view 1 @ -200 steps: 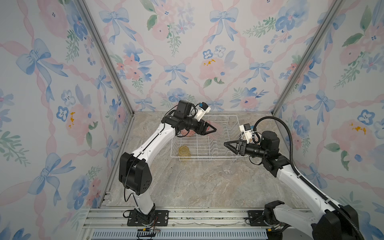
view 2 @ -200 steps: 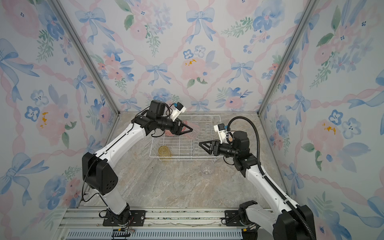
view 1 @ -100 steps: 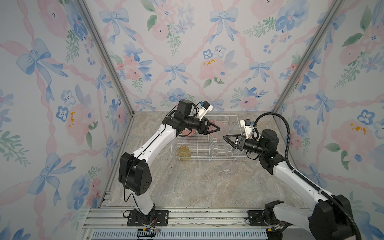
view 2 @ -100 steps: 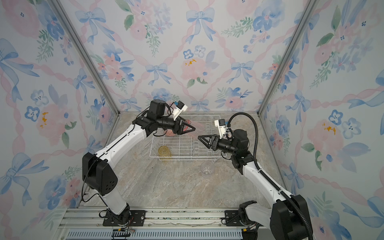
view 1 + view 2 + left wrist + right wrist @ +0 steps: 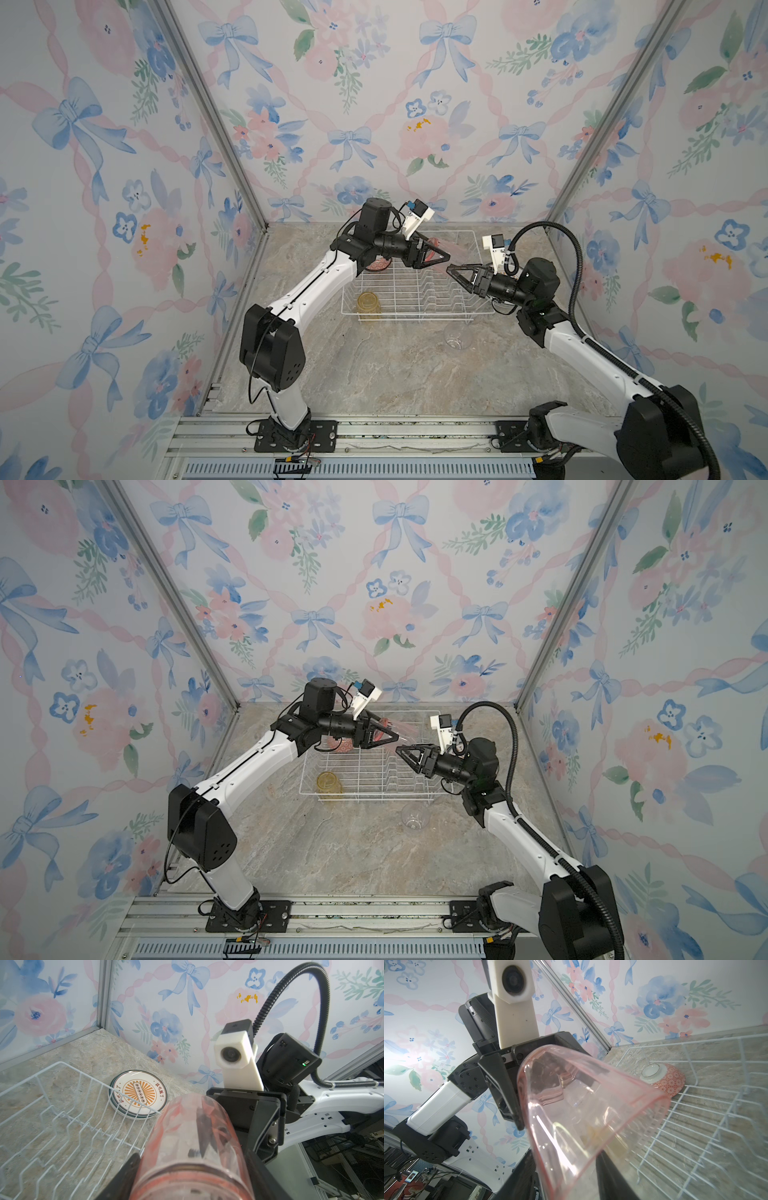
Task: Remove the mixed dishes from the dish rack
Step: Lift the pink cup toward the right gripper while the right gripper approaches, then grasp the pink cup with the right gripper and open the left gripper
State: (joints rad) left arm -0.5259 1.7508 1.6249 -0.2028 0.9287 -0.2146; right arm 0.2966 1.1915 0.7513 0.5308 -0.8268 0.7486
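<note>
Left claw (image 5: 442, 257) clamped the pink tumbler (image 5: 591, 1105) by its base, sideways above the dish rack (image 5: 415, 311); my right claw (image 5: 455, 272) straddled its open rim, though whether it pressed I could not tell; the yellow tumbler (image 5: 368, 304) stood in the rack's corner.

A beige marbled tabletop (image 5: 374, 374) sits enclosed by walls (image 5: 374, 104) papered with blue bows and pink flowers.

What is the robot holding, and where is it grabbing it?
The left gripper holds the pink tumbler by its base end. The right gripper flanks its rim; whether it grips cannot be told.
</note>
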